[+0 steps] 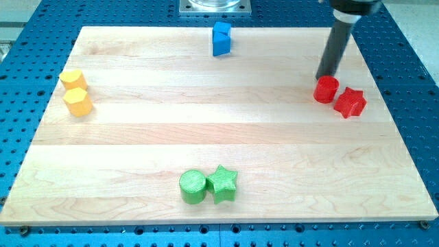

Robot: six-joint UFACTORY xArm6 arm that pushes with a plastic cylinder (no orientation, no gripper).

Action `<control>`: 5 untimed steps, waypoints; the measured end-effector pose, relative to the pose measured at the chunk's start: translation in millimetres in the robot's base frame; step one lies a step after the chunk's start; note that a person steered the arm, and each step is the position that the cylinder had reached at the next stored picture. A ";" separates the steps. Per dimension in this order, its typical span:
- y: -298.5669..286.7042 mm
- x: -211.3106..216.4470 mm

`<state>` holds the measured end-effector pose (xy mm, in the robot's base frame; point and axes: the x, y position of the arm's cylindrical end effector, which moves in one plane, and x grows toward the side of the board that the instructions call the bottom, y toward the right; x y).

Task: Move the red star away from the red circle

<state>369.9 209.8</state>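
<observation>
The red star (350, 102) lies near the board's right edge, touching the red circle (326, 89) on its left. My tip (324, 76) stands just above the red circle's upper edge, close to it or touching it. The rod rises from there to the view's top right.
A blue block (221, 38) sits at the top centre. Two yellow blocks (72, 79) (78, 102) sit together at the left. A green circle (193, 186) and a green star (223, 183) touch each other at the bottom centre. The wooden board (206, 130) ends just right of the red star.
</observation>
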 end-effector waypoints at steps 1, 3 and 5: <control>20.8 20.4; 45.5 81.2; 28.2 87.0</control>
<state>456.9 238.0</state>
